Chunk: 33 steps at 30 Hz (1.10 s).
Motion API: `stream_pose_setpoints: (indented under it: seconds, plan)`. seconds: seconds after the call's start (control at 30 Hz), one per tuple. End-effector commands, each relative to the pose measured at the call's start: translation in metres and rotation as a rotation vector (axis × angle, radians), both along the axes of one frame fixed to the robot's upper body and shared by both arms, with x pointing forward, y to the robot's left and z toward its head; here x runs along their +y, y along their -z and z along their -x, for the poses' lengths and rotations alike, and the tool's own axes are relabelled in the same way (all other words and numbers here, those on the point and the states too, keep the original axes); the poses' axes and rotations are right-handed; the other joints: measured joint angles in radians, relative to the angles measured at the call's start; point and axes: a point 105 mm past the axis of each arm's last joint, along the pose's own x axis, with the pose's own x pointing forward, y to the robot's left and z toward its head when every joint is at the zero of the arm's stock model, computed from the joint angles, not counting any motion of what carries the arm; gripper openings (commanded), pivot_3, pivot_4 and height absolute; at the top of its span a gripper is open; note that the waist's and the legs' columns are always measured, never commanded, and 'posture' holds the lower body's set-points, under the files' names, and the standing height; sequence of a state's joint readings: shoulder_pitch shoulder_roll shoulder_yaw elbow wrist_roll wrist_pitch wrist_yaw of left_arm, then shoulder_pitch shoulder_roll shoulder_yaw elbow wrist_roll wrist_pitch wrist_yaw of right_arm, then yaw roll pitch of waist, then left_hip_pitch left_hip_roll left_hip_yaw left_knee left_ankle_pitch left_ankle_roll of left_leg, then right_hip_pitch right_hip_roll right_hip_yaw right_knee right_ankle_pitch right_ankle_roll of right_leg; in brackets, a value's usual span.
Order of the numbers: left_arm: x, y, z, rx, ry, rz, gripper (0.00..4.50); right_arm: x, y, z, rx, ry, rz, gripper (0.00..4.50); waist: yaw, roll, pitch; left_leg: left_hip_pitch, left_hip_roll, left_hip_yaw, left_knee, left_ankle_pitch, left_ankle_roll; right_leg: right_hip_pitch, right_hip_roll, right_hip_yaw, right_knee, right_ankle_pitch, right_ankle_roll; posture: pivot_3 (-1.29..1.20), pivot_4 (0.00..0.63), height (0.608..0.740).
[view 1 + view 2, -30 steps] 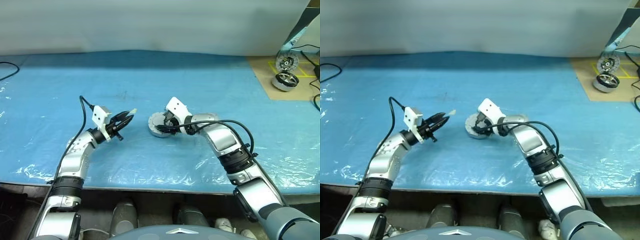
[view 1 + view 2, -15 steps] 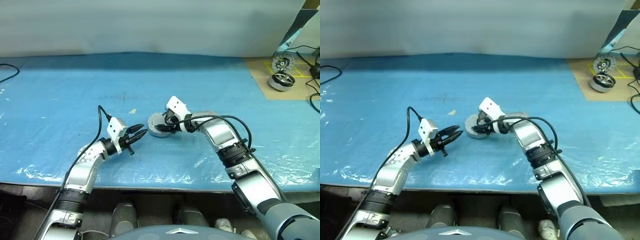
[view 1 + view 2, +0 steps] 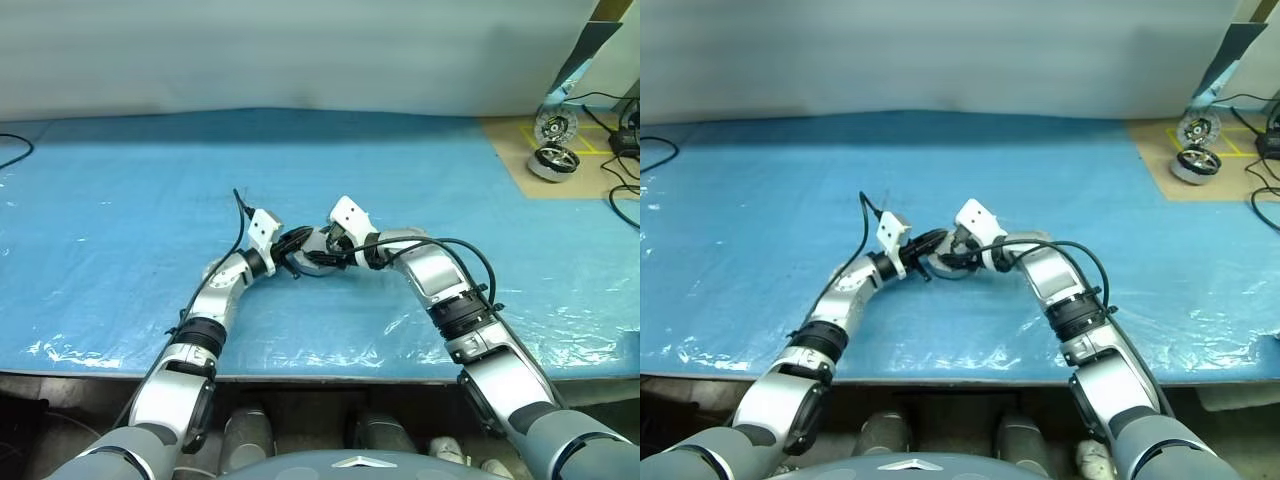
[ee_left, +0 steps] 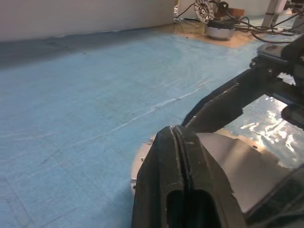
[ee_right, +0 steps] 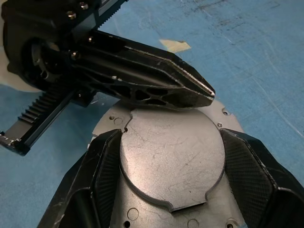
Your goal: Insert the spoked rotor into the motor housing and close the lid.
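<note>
Change: since a second ago the left gripper [image 5: 204, 92] has swung in from open mat to the grey part at table centre, and its fingers have closed from slightly parted to pressed together.
Left pincer: shut and empty, tips just over the far edge of the motor housing [image 5: 171, 156], pointing roughly level across it toward the right arm.
Right pincer: the right gripper [image 3: 322, 250] is spread wide with one finger on each side of the housing's flat raised disc, seemingly bracing it; the arm reaches in from the right, wrist angled down.
Housing location: mid-table on the blue mat [image 3: 120, 190], between the two grippers; its upper face here is plain scratched grey metal, so no windings are visible.
Other parts: a spoked wheel [image 3: 549, 124] and a silver drum-shaped wheel [image 3: 548, 161] lie close together on the brown board [image 3: 520, 150] at the far right corner.
Handling: I judge the housing rigid, fairly heavy metal, smooth and liable to slide on the plastic; best taken across its rim or raised disc, as the right fingers do.
</note>
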<state>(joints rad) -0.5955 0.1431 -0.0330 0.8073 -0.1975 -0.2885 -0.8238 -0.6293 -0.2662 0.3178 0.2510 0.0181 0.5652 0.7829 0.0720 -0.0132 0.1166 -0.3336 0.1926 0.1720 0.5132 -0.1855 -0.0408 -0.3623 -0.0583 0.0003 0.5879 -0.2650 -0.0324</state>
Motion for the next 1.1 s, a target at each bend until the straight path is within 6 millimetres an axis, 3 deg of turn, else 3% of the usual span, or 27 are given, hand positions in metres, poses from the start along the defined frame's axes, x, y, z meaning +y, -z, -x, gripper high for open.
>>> stream_pose_setpoints:
  seconds: [0.03,0.27,0.5,0.63,0.87,1.1]
  plan:
    - [0.003,0.006,0.000,0.013,0.001,-0.014,0.04,-0.028,0.078,0.034,0.294,0.088,0.176,2.93,0.002,0.000,0.000,0.000,0.000,0.000,0.000,0.000,0.000,0.000,0.000,0.000,0.000,0.000,0.000,0.00,0.150,0.740]
    - [0.012,-0.007,0.007,-0.001,0.055,0.075,0.04,-0.030,0.074,0.029,0.292,0.103,0.175,2.93,0.003,0.001,0.001,-0.002,0.000,-0.001,-0.001,0.000,0.000,-0.001,-0.001,0.000,-0.001,-0.001,0.000,0.00,0.150,0.740]
    - [0.027,-0.030,0.003,-0.028,0.033,0.119,0.04,-0.027,0.072,0.027,0.290,0.106,0.171,2.93,0.002,0.001,0.002,-0.003,0.000,0.000,-0.001,0.000,0.000,-0.003,0.000,0.000,-0.001,-0.002,-0.003,0.00,0.150,0.740]
    - [0.024,-0.025,0.006,-0.027,0.059,0.046,0.04,-0.026,0.072,0.028,0.294,0.108,0.167,2.93,0.002,0.001,0.002,-0.004,0.000,0.000,-0.001,0.000,0.000,-0.004,0.000,0.000,-0.001,-0.002,-0.002,0.00,0.150,0.740]
    - [0.011,0.009,0.016,-0.025,0.132,-0.189,0.04,-0.033,0.073,0.026,0.292,0.113,0.168,2.93,0.003,0.001,0.003,-0.004,0.000,-0.001,-0.001,0.000,0.000,-0.004,0.000,0.000,-0.001,-0.002,-0.001,0.00,0.150,0.740]
    - [0.023,0.024,0.013,0.024,0.079,-0.198,0.04,-0.037,0.075,0.022,0.296,0.126,0.167,2.93,0.006,0.002,0.002,-0.001,-0.001,0.000,-0.001,0.000,0.000,-0.001,-0.001,0.001,-0.001,-0.004,-0.003,0.00,0.150,0.740]
